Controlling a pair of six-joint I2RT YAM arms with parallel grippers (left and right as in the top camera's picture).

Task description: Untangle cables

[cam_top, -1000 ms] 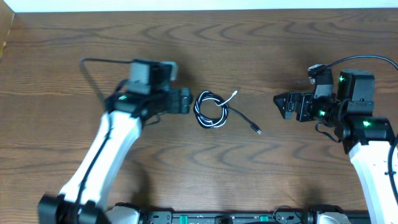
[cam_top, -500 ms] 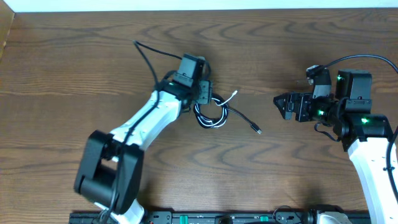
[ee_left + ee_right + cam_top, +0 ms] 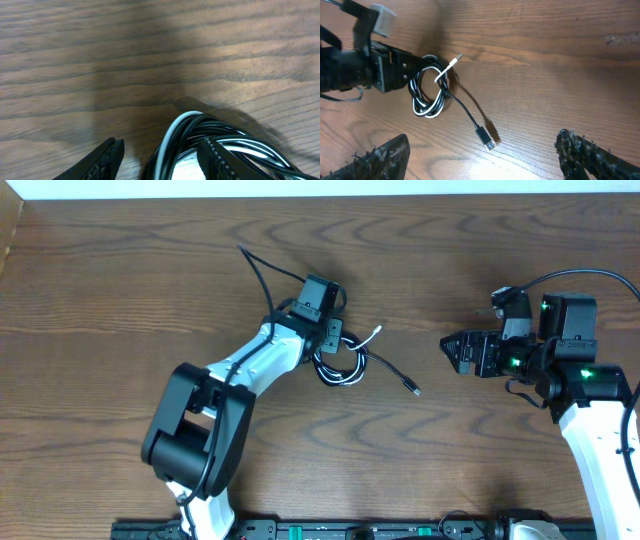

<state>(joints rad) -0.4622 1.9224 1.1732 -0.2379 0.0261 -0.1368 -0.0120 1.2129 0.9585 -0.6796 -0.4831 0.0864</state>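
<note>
Now, your left gripper [image 3: 329, 340] sits at the far-left edge of the coiled cables [image 3: 340, 364] in mid-table, jaws apart and straddling the bundle. One finger [image 3: 102, 159] stands clear of the strands; the other looks to touch them. Pinch only a strand or two at the loop's rim, not the whole knot, or both cables will likely lift together. The black plug [image 3: 413, 389] trails off to the near right. Your right gripper [image 3: 452, 350], jaws wide and empty, hangs well apart on the right, so bring it to that loose tail.
</note>
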